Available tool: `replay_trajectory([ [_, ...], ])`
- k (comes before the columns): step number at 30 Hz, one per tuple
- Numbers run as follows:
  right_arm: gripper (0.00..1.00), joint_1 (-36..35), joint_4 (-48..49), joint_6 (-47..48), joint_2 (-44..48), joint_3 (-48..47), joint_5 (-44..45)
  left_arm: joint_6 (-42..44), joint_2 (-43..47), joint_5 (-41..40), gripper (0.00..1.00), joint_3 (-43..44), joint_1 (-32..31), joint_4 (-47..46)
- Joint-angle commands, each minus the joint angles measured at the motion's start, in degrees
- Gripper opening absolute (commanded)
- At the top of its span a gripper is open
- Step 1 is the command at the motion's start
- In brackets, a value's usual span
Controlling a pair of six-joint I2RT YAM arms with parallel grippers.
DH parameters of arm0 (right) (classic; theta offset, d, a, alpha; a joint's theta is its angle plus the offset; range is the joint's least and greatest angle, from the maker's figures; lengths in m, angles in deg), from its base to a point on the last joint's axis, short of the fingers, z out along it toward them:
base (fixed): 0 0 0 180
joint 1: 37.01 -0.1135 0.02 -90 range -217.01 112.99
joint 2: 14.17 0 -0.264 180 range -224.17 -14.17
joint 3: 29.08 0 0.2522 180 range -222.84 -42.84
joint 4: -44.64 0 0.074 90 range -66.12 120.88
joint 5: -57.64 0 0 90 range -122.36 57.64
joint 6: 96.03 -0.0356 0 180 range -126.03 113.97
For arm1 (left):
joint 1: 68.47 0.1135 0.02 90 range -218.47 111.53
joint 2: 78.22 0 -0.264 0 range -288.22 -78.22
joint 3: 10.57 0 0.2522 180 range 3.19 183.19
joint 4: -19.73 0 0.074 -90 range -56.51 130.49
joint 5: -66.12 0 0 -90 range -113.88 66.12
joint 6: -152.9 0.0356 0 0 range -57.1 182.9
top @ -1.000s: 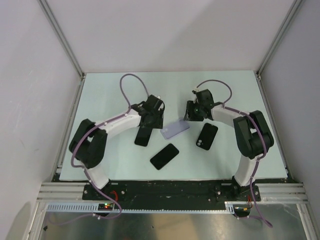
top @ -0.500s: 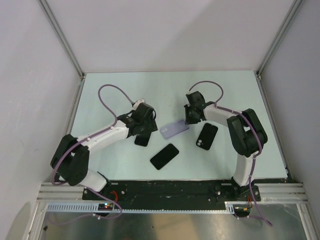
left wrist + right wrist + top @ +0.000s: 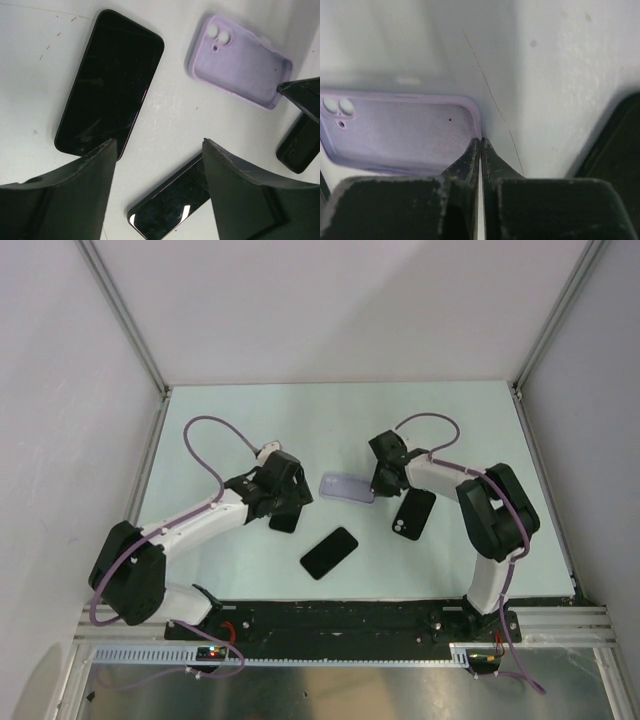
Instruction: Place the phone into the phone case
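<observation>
The lilac phone case (image 3: 347, 487) lies open side up in the middle of the table; it also shows in the left wrist view (image 3: 240, 62) and the right wrist view (image 3: 400, 127). My right gripper (image 3: 379, 483) is shut, pinching the case's right rim (image 3: 480, 142). A black phone (image 3: 285, 519) lies screen up, partly under my left gripper (image 3: 290, 502), and shows whole in the left wrist view (image 3: 110, 82). My left gripper (image 3: 159, 150) is open and empty above the table. A second black phone (image 3: 329, 552) lies nearer the front, and shows between the left fingers (image 3: 172, 205).
A third black device with a camera corner (image 3: 413, 513) lies just right of the case, under my right arm, and shows in the left wrist view (image 3: 297, 145) and at the right edge of the right wrist view (image 3: 615, 145). Walls enclose the pale table (image 3: 230, 430).
The lilac case has turned from tilted to nearly level and shifted slightly back, with my right gripper on its right end. My left arm has drawn back to the left and risen.
</observation>
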Motion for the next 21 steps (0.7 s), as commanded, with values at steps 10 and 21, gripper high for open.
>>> replay_trajectory([
  [10, 0.76, -2.3, 2.2, -13.2, 11.3, 7.7, 2.5, 14.9, 2.6, 5.3, 0.98, -2.5, -5.9, -4.0],
  [21, 0.9, 1.7, 0.7, -7.8, 25.0, 9.5, -2.2, 23.0, -4.0, 1.2, 0.99, -1.0, -16.2, -2.4],
])
